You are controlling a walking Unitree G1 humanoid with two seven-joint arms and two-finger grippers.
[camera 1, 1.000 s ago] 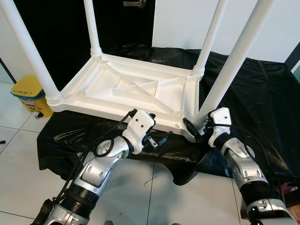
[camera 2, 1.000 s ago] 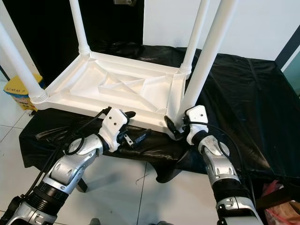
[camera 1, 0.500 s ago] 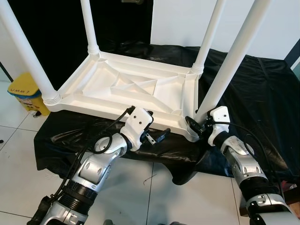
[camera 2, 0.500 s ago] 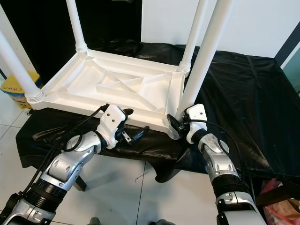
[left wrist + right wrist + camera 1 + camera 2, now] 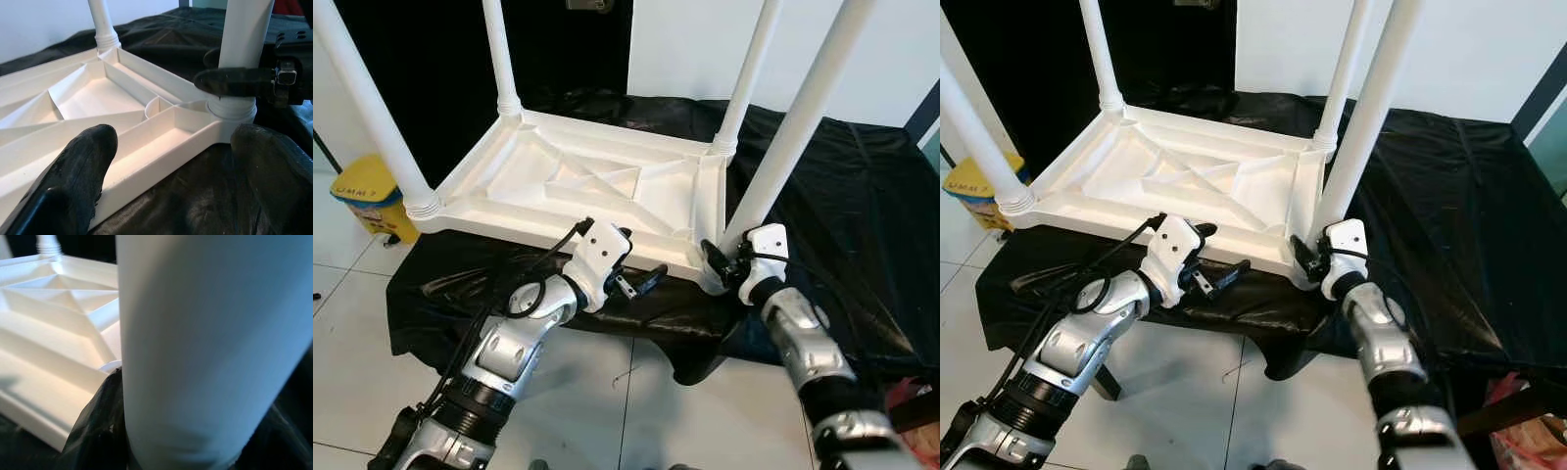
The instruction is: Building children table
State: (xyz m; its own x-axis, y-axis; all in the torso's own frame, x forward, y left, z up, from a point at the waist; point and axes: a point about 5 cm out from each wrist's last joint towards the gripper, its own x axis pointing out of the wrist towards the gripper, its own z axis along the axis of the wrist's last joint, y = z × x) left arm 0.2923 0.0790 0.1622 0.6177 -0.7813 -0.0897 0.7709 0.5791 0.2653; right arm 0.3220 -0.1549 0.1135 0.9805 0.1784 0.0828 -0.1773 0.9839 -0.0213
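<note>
From the left eye view I see the white children's table [image 5: 597, 181] upside down on the black-draped desk [image 5: 862, 196], legs up and cut off at the top. My left pincer [image 5: 641, 281] reaches to the tabletop's near rim, fingers apart. My right pincer [image 5: 722, 266] is clamped on the near-right leg [image 5: 783, 147] at its base. In the left wrist view, both fingertips [image 5: 83, 161] straddle the rim. In the right wrist view, the leg [image 5: 210, 347] hides about half the view.
</note>
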